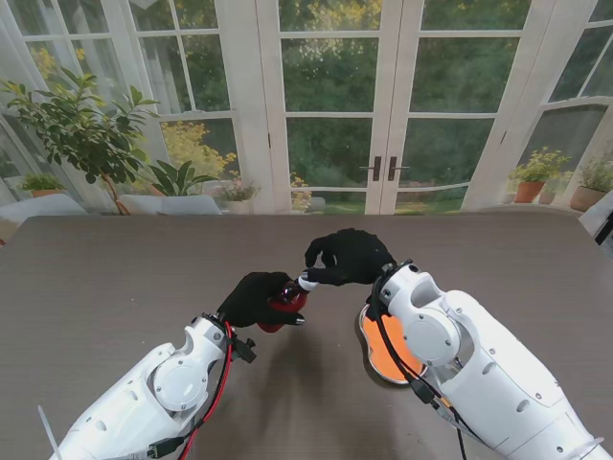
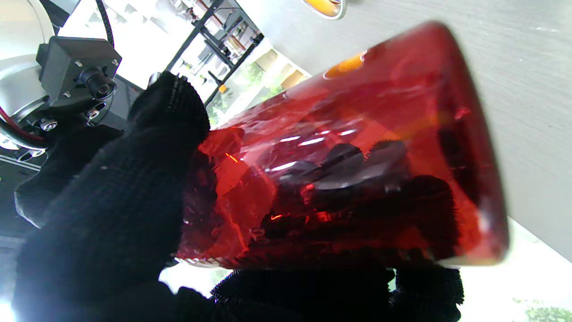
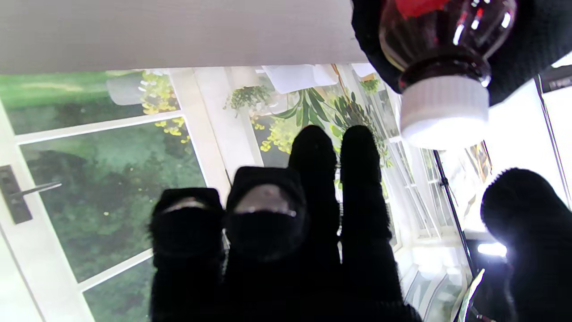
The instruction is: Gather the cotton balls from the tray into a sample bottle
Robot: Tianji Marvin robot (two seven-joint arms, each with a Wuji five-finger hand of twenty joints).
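My left hand [image 1: 254, 299] is shut on a red see-through sample bottle [image 1: 287, 299], held tilted above the table with its white cap [image 1: 306, 283] pointing toward my right hand. In the left wrist view the bottle [image 2: 357, 152] fills the frame, with black-gloved fingers [image 2: 116, 214] wrapped around it. My right hand [image 1: 347, 257] hovers just beyond the cap. In the right wrist view its fingers [image 3: 313, 188] and thumb stand apart, and the cap [image 3: 442, 112] lies past them, not pinched. The orange tray [image 1: 381, 353] is partly hidden under my right forearm. No cotton balls show.
The grey-brown table [image 1: 115, 278] stretches to the far edge by glass doors and potted plants [image 1: 81, 134]. My right forearm [image 1: 479, 364] covers the table's near right; the left forearm [image 1: 163, 383] rises from the near left.
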